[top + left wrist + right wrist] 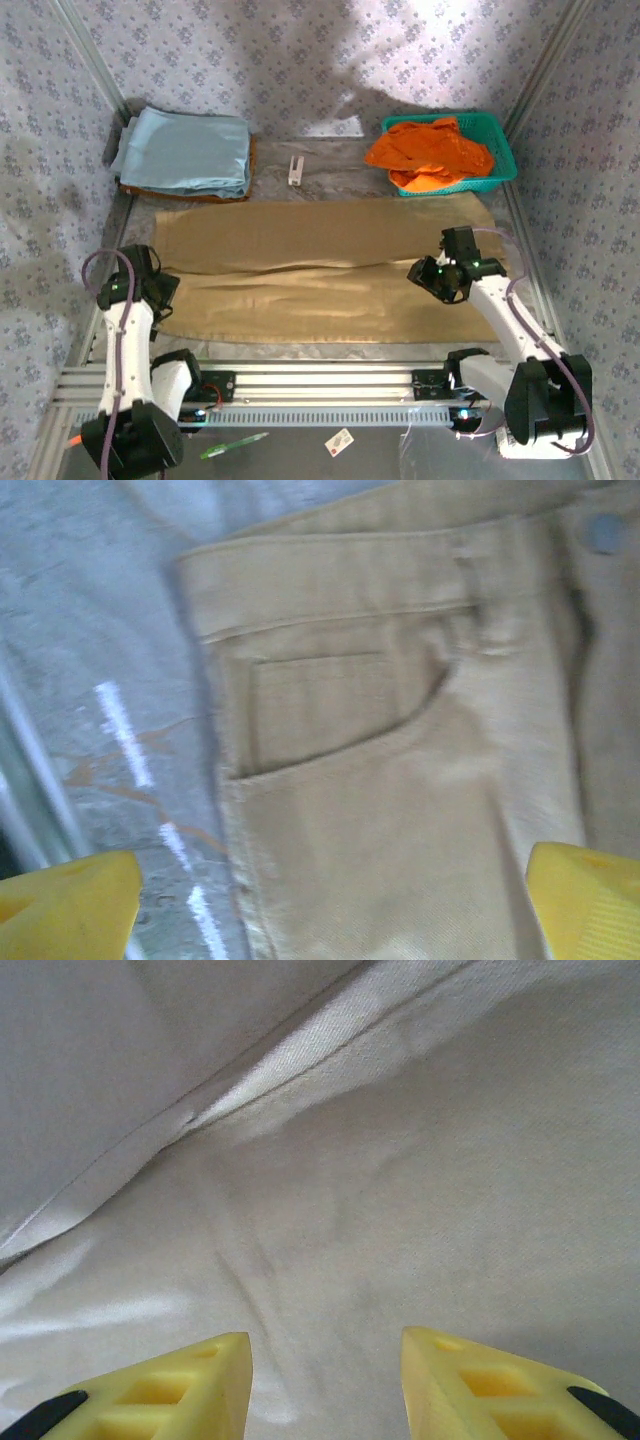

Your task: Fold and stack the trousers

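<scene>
while the trousers (320, 270) lie flat, the left gripper (330, 905) gapes over their left end — the right gripper (325, 1380), jaws parted, grasps nothing.

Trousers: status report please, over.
Left gripper jaws wide over waistband. Right gripper jaws apart over a leg, empty. Trousers flat, unfolded. Nothing lying on them.
</scene>
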`<state>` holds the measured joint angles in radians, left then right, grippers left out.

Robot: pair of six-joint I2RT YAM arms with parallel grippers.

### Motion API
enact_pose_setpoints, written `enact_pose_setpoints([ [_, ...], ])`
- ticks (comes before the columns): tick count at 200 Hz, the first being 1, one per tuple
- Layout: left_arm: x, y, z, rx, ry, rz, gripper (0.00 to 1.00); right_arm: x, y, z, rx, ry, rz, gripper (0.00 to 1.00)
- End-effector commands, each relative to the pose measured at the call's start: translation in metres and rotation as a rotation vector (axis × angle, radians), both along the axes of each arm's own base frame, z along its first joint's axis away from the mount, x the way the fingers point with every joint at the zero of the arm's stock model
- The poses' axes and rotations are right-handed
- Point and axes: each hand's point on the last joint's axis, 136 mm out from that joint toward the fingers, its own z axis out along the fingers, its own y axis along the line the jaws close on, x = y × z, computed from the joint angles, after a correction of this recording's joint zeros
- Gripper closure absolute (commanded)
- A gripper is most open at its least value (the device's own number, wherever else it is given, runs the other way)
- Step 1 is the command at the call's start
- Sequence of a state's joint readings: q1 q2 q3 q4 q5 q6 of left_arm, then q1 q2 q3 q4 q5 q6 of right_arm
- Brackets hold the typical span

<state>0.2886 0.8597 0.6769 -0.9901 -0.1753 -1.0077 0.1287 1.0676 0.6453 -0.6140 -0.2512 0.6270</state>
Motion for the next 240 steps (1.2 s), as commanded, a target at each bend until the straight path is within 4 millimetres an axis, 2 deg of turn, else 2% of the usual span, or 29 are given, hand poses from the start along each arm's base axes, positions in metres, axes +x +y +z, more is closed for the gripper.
enact_pose_setpoints([
  [1, -0.024, 0.013, -0.007, 0.024, 0.118, 0.134, 0.02, 0.007, 0.012, 0.001, 0.05, -0.021, 0.056, 0.56],
  [25, -0.029, 0.027, -0.016, 0.046, 0.14, 0.203, 0.13, 0.006, 0.014, -0.002, 0.06, -0.011, 0.074, 0.56],
  [50, -0.021, 0.022, -0.043, -0.011, 0.108, 0.196, 0.2, 0.006, 0.015, -0.003, 0.06, -0.007, 0.08, 0.55],
  [70, -0.015, 0.017, -0.062, -0.049, 0.083, 0.182, 0.32, 0.008, 0.016, -0.001, 0.069, -0.005, 0.075, 0.56],
  [85, -0.009, 0.017, -0.072, -0.052, 0.065, 0.155, 0.36, 0.01, 0.016, 0.001, 0.065, -0.005, 0.074, 0.56],
  [109, -0.015, 0.012, -0.088, -0.086, 0.116, 0.159, 0.4, 0.011, 0.013, 0.005, 0.048, -0.006, 0.073, 0.55],
  [112, -0.01, 0.014, -0.088, -0.082, 0.098, 0.158, 0.41, 0.011, 0.012, 0.004, 0.045, -0.004, 0.07, 0.56],
  [130, -0.011, 0.013, -0.094, -0.091, 0.123, 0.153, 0.52, 0.011, 0.01, 0.008, 0.04, 0.001, 0.065, 0.56],
  [141, -0.012, 0.014, -0.094, -0.086, 0.129, 0.145, 0.65, 0.01, 0.008, 0.01, 0.033, 0.007, 0.06, 0.56],
  [159, -0.01, 0.017, -0.088, -0.064, 0.115, 0.126, 0.8, 0.009, 0.006, 0.016, 0.023, 0.004, 0.054, 0.55],
  [170, -0.009, 0.017, -0.083, -0.055, 0.104, 0.111, 0.83, 0.008, 0.003, 0.019, 0.017, 0.006, 0.047, 0.56],
  [191, -0.007, 0.016, -0.07, -0.046, 0.071, 0.073, 1.0, 0.005, -0.004, 0.026, 0.004, 0.014, 0.024, 0.56],
  [240, 0.011, 0.004, -0.039, -0.07, -0.07, -0.028, 1.0, -0.011, -0.018, 0.043, 0.046, 0.043, -0.083, 0.54],
])
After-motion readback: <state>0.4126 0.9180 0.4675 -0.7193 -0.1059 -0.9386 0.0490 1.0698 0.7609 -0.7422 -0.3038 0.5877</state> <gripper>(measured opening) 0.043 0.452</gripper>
